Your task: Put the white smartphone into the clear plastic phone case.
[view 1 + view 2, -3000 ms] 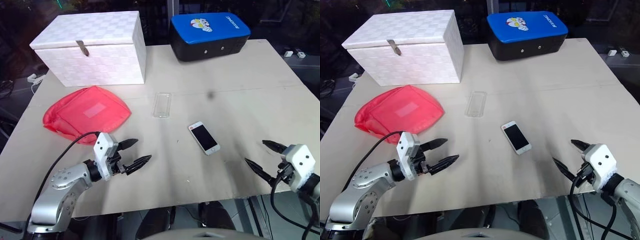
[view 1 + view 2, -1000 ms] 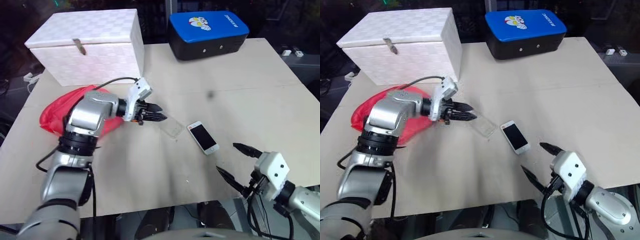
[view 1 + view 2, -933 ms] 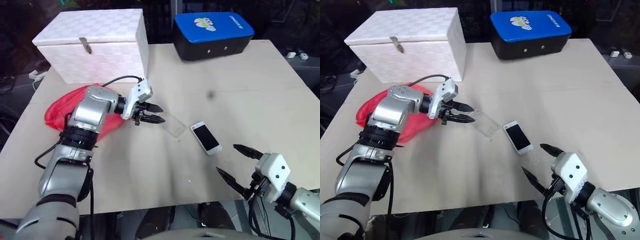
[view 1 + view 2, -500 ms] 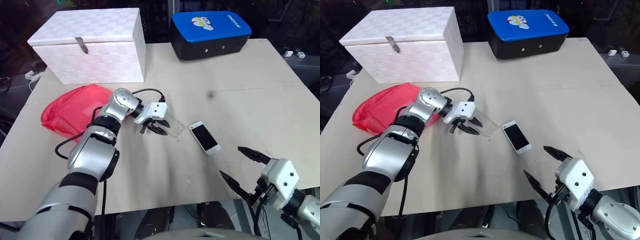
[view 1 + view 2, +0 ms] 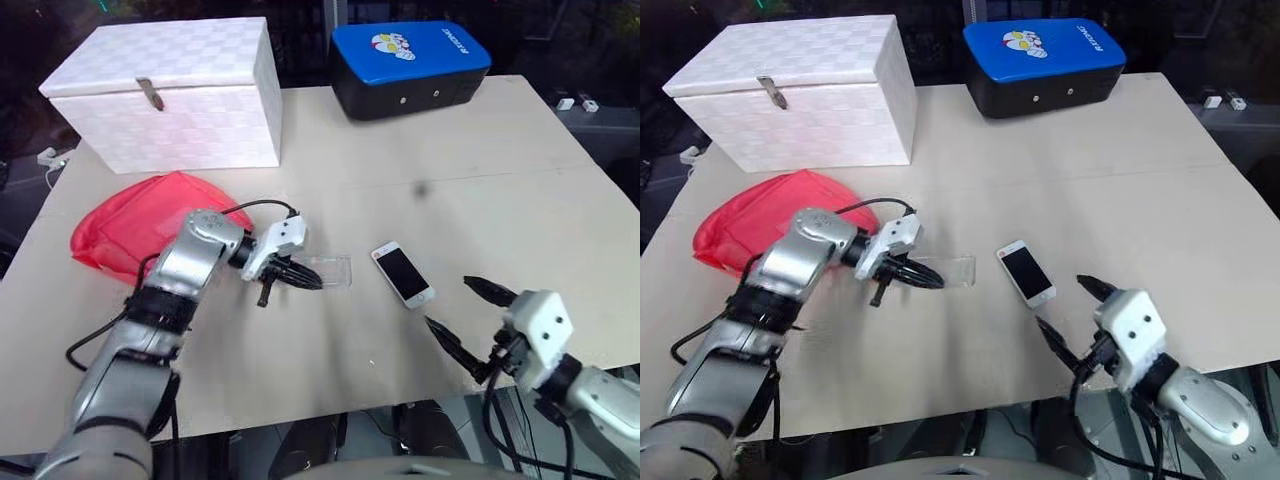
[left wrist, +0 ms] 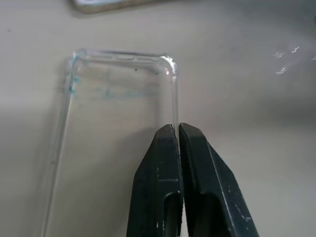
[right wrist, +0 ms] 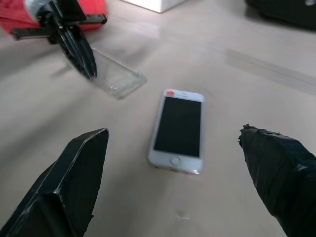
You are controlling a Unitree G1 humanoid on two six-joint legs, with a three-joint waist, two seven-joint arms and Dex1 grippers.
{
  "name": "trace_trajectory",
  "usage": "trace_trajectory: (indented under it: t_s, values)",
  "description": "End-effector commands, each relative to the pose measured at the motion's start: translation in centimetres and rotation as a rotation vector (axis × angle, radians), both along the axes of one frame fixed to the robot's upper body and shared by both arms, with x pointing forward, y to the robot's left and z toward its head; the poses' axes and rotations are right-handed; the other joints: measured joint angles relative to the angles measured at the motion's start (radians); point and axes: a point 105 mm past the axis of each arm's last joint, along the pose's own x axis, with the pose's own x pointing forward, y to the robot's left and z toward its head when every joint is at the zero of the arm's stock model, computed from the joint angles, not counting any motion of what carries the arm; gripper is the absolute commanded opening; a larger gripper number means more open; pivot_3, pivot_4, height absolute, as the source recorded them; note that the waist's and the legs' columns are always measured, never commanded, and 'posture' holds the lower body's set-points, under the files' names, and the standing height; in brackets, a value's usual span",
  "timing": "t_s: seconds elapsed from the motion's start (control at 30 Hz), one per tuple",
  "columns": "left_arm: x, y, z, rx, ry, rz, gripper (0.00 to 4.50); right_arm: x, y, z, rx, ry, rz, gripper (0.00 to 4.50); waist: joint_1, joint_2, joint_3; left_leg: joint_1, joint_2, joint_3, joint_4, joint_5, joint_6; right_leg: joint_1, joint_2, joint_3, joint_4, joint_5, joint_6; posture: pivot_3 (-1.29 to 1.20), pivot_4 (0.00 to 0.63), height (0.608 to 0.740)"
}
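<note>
One white smartphone [image 5: 404, 274], one clear case [image 5: 330, 271]: your left hand [image 5: 312, 282] pinches the case's rim; right hand [image 5: 462, 315] gapes wide near the phone.

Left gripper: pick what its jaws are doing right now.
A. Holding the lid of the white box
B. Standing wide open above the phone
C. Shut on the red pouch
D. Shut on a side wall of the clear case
D: in the left wrist view the left gripper has its jaws pinched together on the thin side wall of the clear plastic phone case, which lies on the table.
</note>
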Motion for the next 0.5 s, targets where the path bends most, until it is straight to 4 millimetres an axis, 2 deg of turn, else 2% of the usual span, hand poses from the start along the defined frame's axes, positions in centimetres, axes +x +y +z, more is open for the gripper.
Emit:
trace_trajectory:
  t_s: [0.03, 0.13, 0.23, 0.27, 0.37, 0.5]
  values:
    - [-1.5, -1.7, 1.1, -0.031, -0.035, 0.034, 0.11, 0.7, 0.7, -0.2, 0.003, 0.024, 0.002, 4.5, 0.009, 0.0, 0.0, 0.0, 0.0, 0.0, 0.0, 0.0, 0.0, 0.0, 0.0, 0.0, 0.0, 0.0, 0.0, 0.0, 0.15, 0.74]
    - [-1.4, -3.0, 0.1, -0.04, -0.045, 0.078, 0.11, 2.6, 0.5, -1.8, -0.003, 0.097, -0.04, 4.5, 0.018, 0.0, 0.0, 0.001, 0.0, 0.0, 0.0, 0.0, 0.0, 0.001, 0.0, -0.001, 0.0, 0.0, 0.0, 0.0, 0.15, 0.74]
    - [-1.7, -3.7, 0.1, -0.061, -0.063, 0.06, 0.11, 4.1, 0.8, -2.2, -0.031, 0.101, -0.039, 4.5, 0.021, 0.0, 0.0, 0.001, 0.0, 0.001, 0.0, 0.0, 0.0, 0.001, 0.0, 0.0, 0.0, 0.0, 0.0, 0.0, 0.15, 0.74]
    - [-1.5, -3.7, 0.2, -0.075, -0.077, 0.078, 0.48, 4.5, 1.0, -2.2, -0.035, 0.099, -0.038, 4.5, 0.02, 0.0, 0.0, 0.001, 0.0, 0.001, 0.0, 0.0, 0.0, 0.0, 0.0, 0.0, 0.0, 0.0, 0.0, 0.0, 0.15, 0.74]
    - [-1.5, -3.5, 1.0, -0.136, -0.084, 0.098, 0.93, 5.4, 1.4, -2.4, -0.047, 0.101, -0.042, 4.5, 0.016, 0.001, 0.0, 0.001, 0.0, 0.001, -0.002, 0.0, 0.0, -0.001, 0.0, 0.001, 0.0, 0.0, 0.0, 0.0, 0.15, 0.74]
    - [-3.0, -2.0, 2.7, -0.253, -0.099, 0.096, 2.73, 6.3, 2.3, -3.3, -0.072, 0.14, -0.031, 4.5, 0.004, 0.001, 0.0, 0.0, 0.0, 0.002, -0.003, 0.0, 0.0, -0.002, 0.0, 0.002, -0.001, 0.0, 0.0, 0.0, 0.15, 0.74]
